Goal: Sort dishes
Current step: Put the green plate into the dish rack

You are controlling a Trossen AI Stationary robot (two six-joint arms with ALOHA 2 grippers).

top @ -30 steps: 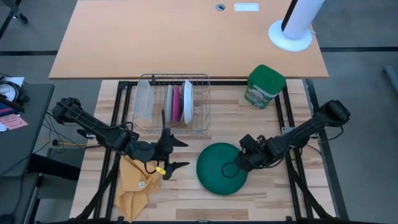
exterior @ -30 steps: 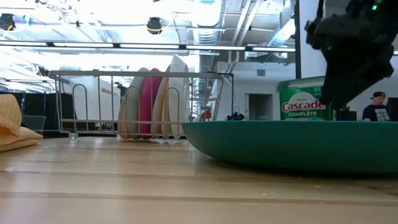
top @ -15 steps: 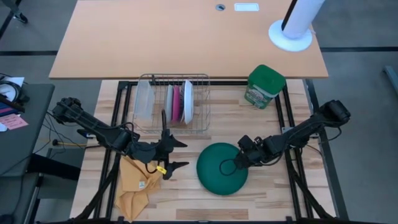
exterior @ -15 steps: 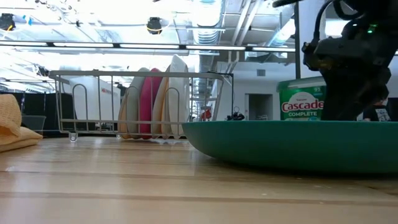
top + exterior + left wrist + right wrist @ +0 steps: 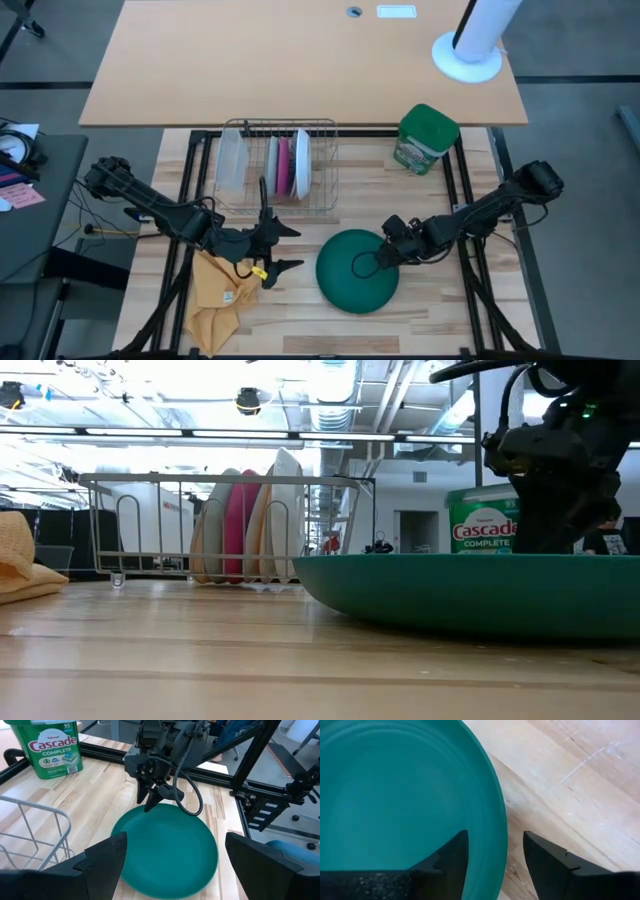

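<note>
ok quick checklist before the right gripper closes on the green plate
1. Right gripper straddles the rim of the green plate, one finger either side: ok.
2. Its jaws stand open: ok.
3. Plate lying right side up on the table: ok.
4. Left gripper open and apart from the plate, beside the yellow cloth: ok.
5. Free slot in the dish rack for a plate this large: cannot tell.
</note>
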